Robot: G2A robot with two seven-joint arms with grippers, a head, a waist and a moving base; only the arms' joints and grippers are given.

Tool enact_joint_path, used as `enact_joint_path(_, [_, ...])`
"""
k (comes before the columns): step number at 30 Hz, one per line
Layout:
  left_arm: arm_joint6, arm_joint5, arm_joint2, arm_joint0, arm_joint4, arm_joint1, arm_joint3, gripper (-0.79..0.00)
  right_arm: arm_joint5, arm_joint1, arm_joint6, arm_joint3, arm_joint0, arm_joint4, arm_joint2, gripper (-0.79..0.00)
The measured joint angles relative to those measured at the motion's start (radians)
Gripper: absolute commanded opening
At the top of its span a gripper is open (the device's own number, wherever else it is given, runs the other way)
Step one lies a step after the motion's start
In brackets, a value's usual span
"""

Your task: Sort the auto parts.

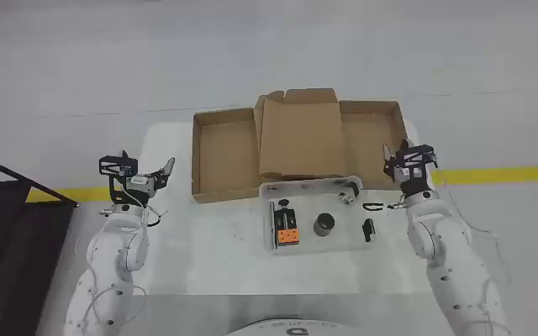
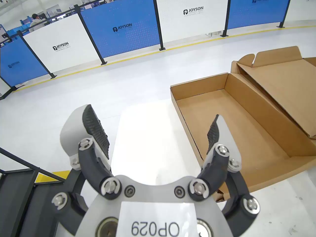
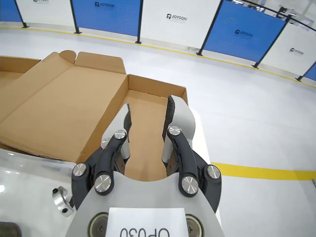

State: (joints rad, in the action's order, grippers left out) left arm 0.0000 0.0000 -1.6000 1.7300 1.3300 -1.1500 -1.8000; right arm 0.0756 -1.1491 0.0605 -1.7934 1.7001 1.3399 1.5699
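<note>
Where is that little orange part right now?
In the top view the orange part lies in front of the cardboard box, with a dark round part beside it, toward the right gripper.

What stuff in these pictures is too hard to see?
- The middle of the cardboard box: top view, its folded flap covers it.
- The small black part: top view, too small to name.
- A dark object: right wrist view, cut off by the picture's corner.
</note>
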Motion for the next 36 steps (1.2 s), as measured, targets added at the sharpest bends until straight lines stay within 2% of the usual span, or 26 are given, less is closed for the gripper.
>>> enact_joint_path(11, [0.000, 0.000, 0.000, 0.000, 0.000, 0.000, 0.000, 0.000, 0.272, 0.013, 0.209, -0.006, -0.057, -0.009, -0.028, 0.000])
enact_joint_path(19, [0.000, 0.000, 0.000, 0.000, 0.000, 0.000, 0.000, 0.000, 0.286, 0.014, 0.202, -0.006, -0.055, -0.023, -0.032, 0.000])
enact_joint_path(20, [0.000, 0.000, 0.000, 0.000, 0.000, 0.000, 0.000, 0.000, 0.313, 0.017, 0.200, -0.003, -0.053, -0.046, -0.030, 0.000])
enact_joint_path(23, [0.000, 0.000, 0.000, 0.000, 0.000, 0.000, 0.000, 0.000, 0.518, 0.030, 0.221, 0.014, -0.058, -0.140, 0.000, -0.006])
enact_joint_path(25, [0.000, 0.000, 0.000, 0.000, 0.000, 0.000, 0.000, 0.000, 0.674, 0.039, 0.244, 0.028, -0.067, -0.198, 0.017, -0.203])
enact_joint_path(27, [0.000, 0.000, 0.000, 0.000, 0.000, 0.000, 0.000, 0.000, 0.811, 0.050, 0.275, 0.038, -0.076, -0.238, 0.036, -0.237])
enact_joint_path(28, [0.000, 0.000, 0.000, 0.000, 0.000, 0.000, 0.000, 0.000, 0.862, 0.054, 0.291, 0.040, -0.080, -0.248, 0.041, -0.308])
enact_joint_path(30, [0.000, 0.000, 0.000, 0.000, 0.000, 0.000, 0.000, 0.000, 0.935, 0.065, 0.334, 0.035, -0.088, -0.258, 0.039, -0.345])
enact_joint_path(34, [0.000, 0.000, 0.000, 0.000, 0.000, 0.000, 0.000, 0.000, 0.937, 0.086, 0.401, -0.003, -0.089, -0.257, 0.013, -0.348])
enact_joint_path(36, [0.000, 0.000, 0.000, 0.000, 0.000, 0.000, 0.000, 0.000, 0.937, 0.096, 0.426, -0.019, -0.090, -0.249, -0.002, -0.382])
